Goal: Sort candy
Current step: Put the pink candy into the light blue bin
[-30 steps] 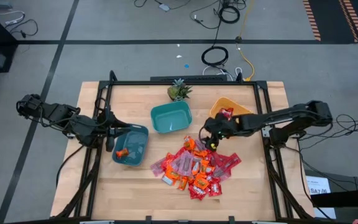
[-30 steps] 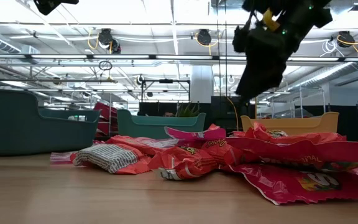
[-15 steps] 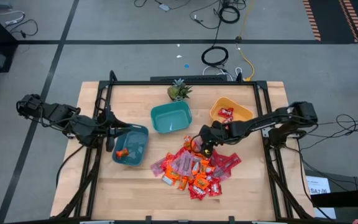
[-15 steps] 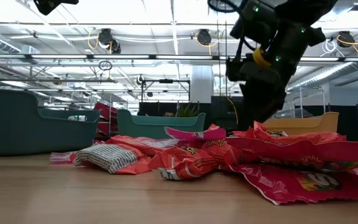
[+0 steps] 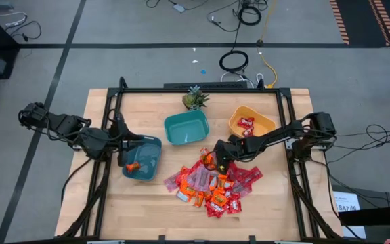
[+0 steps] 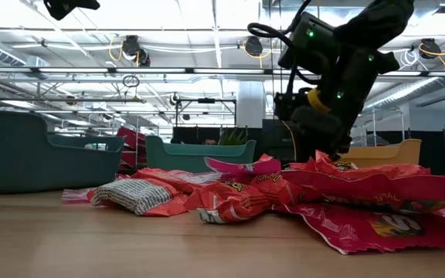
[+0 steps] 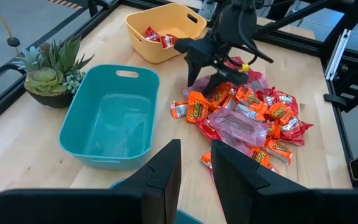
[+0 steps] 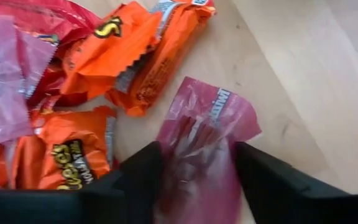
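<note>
The candy (image 5: 212, 181) lies in a heap of red, orange and pink-purple wrappers on the table's near middle. My right gripper (image 5: 214, 160) is down at the heap's far edge, slanting downward. Its open fingers stand on either side of a pink-purple candy (image 8: 201, 146) that lies flat on the wood beside orange ones (image 8: 135, 53). My left gripper (image 7: 196, 168) hangs over the blue bowl (image 5: 143, 158), its fingers a narrow gap apart with nothing between them. An orange candy (image 5: 133, 166) lies in that bowl. My right gripper comes at the pink-purple candy from above, slanting, with one finger (image 8: 138, 177) at each long side of the wrapper. I cannot tell whether the fingers touch it. The candy lies flat on the table.
A teal bowl (image 5: 187, 127) stands at the table's middle. A yellow bowl (image 5: 251, 122) holding red candies is to its right. A small green plant (image 5: 194, 99) is at the far edge. Black frame rails (image 5: 288, 135) run along the table's sides.
My right gripper has come down almost straight, from above the far edge of the candy heap. The candies lie as before.
</note>
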Robot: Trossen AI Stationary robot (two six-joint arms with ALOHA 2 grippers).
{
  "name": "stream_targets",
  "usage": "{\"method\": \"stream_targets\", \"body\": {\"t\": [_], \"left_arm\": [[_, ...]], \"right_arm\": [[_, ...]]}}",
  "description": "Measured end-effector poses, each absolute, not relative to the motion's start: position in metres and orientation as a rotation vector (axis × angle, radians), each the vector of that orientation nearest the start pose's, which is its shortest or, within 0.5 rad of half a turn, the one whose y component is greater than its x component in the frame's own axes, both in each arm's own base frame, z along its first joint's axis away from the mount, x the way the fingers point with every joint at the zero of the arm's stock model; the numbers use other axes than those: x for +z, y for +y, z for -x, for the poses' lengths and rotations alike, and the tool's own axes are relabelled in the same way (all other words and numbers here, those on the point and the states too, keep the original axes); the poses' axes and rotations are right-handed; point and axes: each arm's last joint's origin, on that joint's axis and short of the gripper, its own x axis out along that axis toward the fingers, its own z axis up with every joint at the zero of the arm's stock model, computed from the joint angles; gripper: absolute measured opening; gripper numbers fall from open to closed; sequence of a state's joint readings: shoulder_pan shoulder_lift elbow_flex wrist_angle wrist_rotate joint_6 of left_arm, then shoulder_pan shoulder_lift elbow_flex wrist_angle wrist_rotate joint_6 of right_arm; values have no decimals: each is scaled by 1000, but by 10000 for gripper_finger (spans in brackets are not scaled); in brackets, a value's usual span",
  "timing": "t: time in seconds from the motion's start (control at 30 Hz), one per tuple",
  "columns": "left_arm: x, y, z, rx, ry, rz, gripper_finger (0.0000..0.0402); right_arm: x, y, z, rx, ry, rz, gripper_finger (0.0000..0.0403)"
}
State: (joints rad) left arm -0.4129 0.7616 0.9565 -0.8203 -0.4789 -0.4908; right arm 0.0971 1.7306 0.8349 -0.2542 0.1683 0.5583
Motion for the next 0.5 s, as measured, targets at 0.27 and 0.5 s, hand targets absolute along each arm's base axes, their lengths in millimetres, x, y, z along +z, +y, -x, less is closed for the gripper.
{"method": "stream_targets", "body": {"t": [0.27, 0.5], "left_arm": [[337, -42, -128, 199, 534, 207, 98], [337, -42, -128, 199, 534, 207, 98]], "right_arm": [[137, 25, -293, -343, 1080, -365, 20], [177, 17, -281, -351, 975, -398, 27]]}}
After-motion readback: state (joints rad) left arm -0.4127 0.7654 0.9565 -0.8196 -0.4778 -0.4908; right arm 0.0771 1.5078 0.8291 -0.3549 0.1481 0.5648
